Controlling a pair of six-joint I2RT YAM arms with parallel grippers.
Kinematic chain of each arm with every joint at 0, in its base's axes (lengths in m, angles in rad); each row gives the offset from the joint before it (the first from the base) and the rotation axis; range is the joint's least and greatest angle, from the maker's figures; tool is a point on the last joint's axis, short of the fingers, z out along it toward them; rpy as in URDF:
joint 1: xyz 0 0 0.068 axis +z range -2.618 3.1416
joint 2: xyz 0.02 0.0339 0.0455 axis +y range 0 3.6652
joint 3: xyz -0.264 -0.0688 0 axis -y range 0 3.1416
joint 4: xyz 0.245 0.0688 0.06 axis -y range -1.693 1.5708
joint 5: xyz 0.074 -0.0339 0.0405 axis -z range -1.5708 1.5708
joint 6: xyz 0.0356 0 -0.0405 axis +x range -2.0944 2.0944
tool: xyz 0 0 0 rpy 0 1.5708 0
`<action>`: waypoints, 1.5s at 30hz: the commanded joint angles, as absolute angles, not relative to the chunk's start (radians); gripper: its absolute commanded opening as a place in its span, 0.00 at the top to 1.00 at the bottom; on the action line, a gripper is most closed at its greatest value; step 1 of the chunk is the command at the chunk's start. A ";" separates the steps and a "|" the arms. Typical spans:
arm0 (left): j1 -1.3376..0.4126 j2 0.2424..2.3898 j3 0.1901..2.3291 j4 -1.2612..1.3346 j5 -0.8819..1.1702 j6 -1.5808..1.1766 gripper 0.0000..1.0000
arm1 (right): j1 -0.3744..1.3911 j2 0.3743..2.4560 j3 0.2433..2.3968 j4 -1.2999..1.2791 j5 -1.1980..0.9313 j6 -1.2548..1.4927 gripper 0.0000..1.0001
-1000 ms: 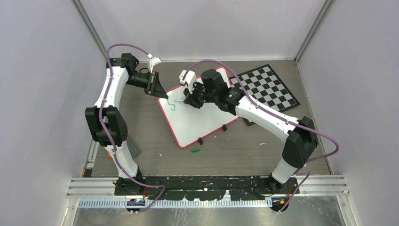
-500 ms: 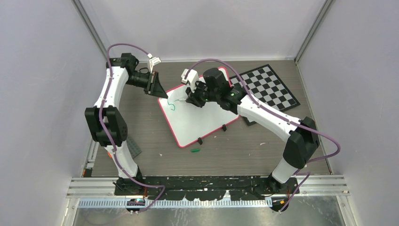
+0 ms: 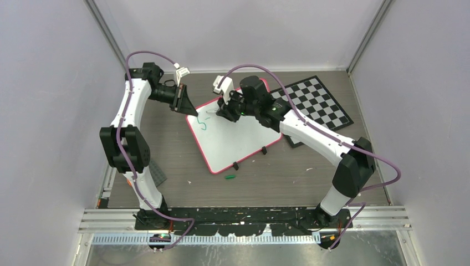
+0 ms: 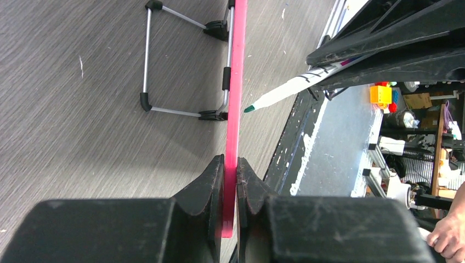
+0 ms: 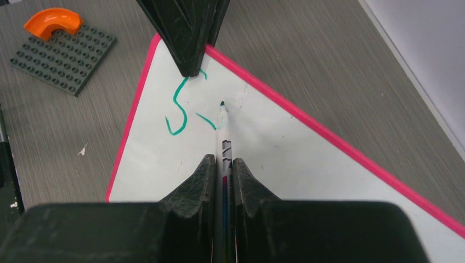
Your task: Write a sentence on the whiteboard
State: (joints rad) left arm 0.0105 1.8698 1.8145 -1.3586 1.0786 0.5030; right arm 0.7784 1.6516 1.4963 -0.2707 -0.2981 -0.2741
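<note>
Whiteboard (image 3: 233, 141) with a red-pink rim, standing askew in the middle of the wood-grain bench (image 3: 166, 144). Left jaws pinched shut on its far left corner, the rim clamped between them. Right jaws closed tight around a white marker (image 5: 224, 143), its green tip at the white surface near that same corner. Green writing (image 5: 178, 107) just left of the tip: an S-shaped curl and one short stroke. Checkered board (image 3: 317, 102) at the far right. Small green piece (image 3: 230, 177) on the bench just near of the whiteboard. Dark grey studded plate (image 5: 63, 55) left of the whiteboard, with an orange curved piece (image 5: 52, 22) at its corner.
</note>
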 commanded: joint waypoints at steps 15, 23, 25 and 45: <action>0.008 1.832 1.810 -1.354 1.086 0.502 0.98 | 0.779 1.666 1.510 -0.238 -0.319 -0.290 1.00; 0.009 1.833 1.804 -1.350 1.086 0.504 0.98 | 0.781 1.627 1.442 -0.265 -0.330 -0.298 1.00; 0.009 1.831 1.801 -1.350 1.086 0.506 0.98 | 0.782 1.616 1.429 -0.271 -0.331 -0.299 1.00; 0.008 1.818 1.779 -1.345 1.085 0.514 0.98 | 0.760 1.586 1.487 -0.316 -0.307 -0.322 1.00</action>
